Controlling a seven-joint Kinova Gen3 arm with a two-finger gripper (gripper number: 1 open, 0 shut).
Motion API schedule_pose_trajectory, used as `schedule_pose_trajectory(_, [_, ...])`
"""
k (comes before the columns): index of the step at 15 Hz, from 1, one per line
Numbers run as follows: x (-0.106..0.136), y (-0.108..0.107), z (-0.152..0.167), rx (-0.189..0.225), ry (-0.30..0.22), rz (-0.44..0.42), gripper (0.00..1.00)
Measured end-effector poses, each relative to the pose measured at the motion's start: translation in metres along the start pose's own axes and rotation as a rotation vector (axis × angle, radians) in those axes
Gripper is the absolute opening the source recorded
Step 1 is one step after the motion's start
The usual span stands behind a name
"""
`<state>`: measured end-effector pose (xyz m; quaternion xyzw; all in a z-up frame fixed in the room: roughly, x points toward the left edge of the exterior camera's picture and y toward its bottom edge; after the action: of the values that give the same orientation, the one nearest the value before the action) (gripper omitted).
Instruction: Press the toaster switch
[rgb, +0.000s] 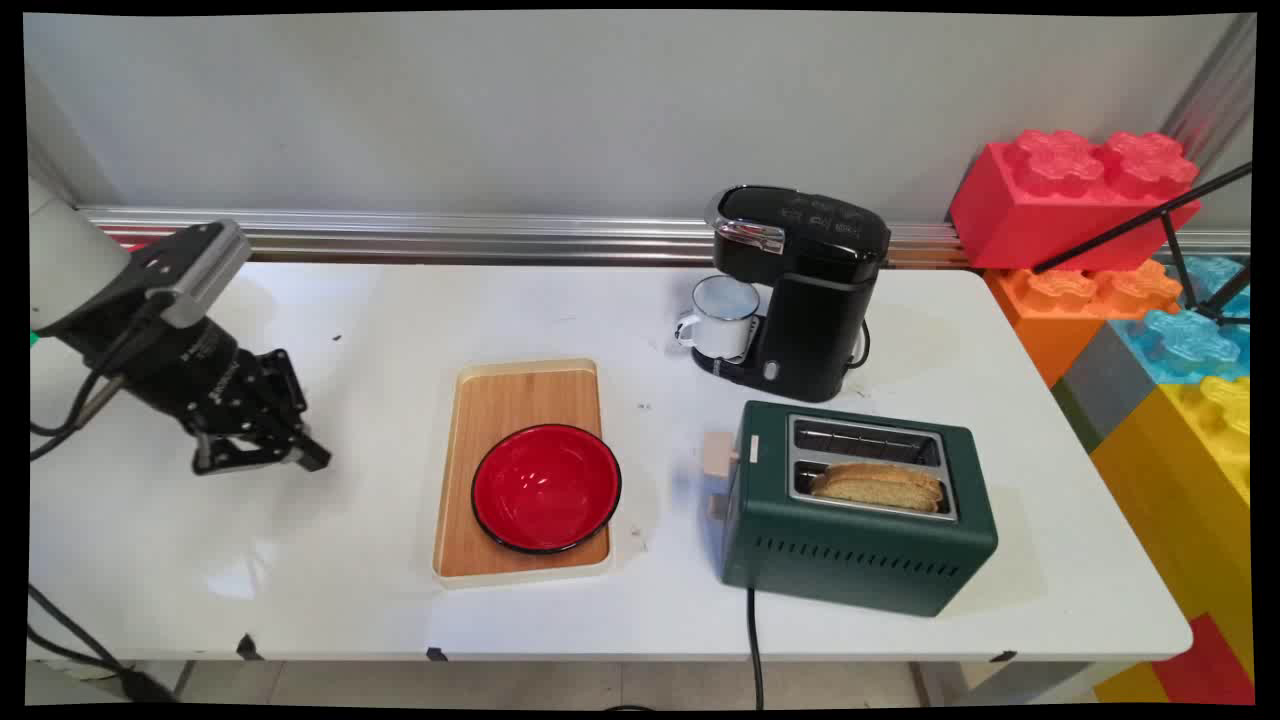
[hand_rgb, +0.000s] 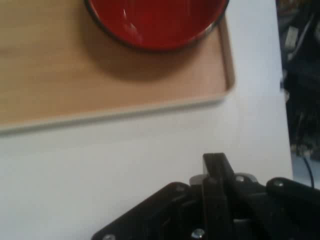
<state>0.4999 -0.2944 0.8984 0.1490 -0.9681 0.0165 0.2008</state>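
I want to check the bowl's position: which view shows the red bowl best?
The main view: the whole red bowl shows there, lying on the near end of the wooden tray. The hand view shows only part of the bowl, cut by the top edge.

White table (rgb: 330, 600): tray (rgb: 520, 395), toaster (rgb: 860, 545), coffee maker (rgb: 815, 300)

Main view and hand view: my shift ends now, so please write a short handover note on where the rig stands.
Gripper: shut, holding nothing, above bare table left of the wooden tray.
Red bowl: empty, on the tray's near end; the hand view shows it beyond the tray's rim.
Toaster: green, right of the tray, bread slice in its near slot, far slot empty.
Coffee maker: behind the toaster, white mug under its spout.
Done: nothing grasped. Left: everything untouched.
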Motion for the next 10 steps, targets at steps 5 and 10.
schedule_pose_trajectory(5, [0.037, -0.004, 0.003, 0.009, 0.180, -0.022, 0.00])
schedule_pose_trajectory(10, [0.070, -0.006, 0.007, 0.013, 0.351, -0.007, 0.00])
